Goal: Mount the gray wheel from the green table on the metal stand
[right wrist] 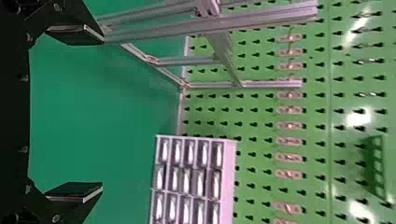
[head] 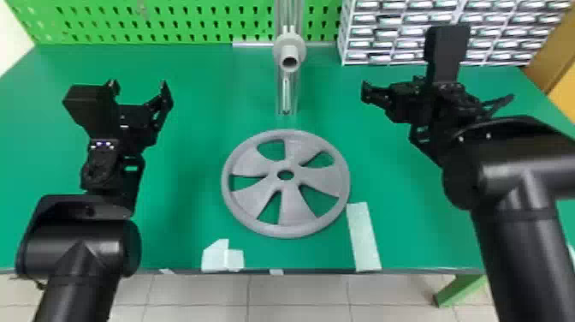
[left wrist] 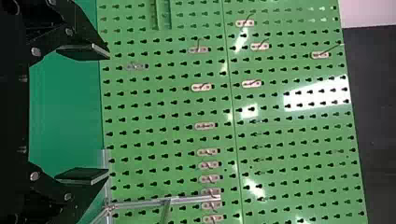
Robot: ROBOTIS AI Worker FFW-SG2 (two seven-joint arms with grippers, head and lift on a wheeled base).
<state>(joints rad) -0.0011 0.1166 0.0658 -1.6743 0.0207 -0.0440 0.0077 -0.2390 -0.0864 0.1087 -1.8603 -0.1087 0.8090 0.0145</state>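
Observation:
The gray wheel (head: 292, 205) lies flat on the green table (head: 192, 171), its hub hole facing up. Behind it rises the metal stand (head: 286, 96), which carries a gray round hub. My left gripper (head: 139, 87) is held left of the wheel, open and with nothing between its fingers. In the left wrist view, the left gripper (left wrist: 84, 114) has its fingers wide apart. On the right, the right gripper (head: 368, 92) hangs behind and to the right of the wheel. The right wrist view gives the right gripper (right wrist: 77, 114) open around nothing, with the metal stand (right wrist: 261, 21) beyond.
A white drawer cabinet (head: 428, 45) stands at the back right of the table. Green pegboard (head: 171, 21) rises along the back. Pale tape pieces (head: 363, 235) stick to the tabletop near its front edge, close to the wheel.

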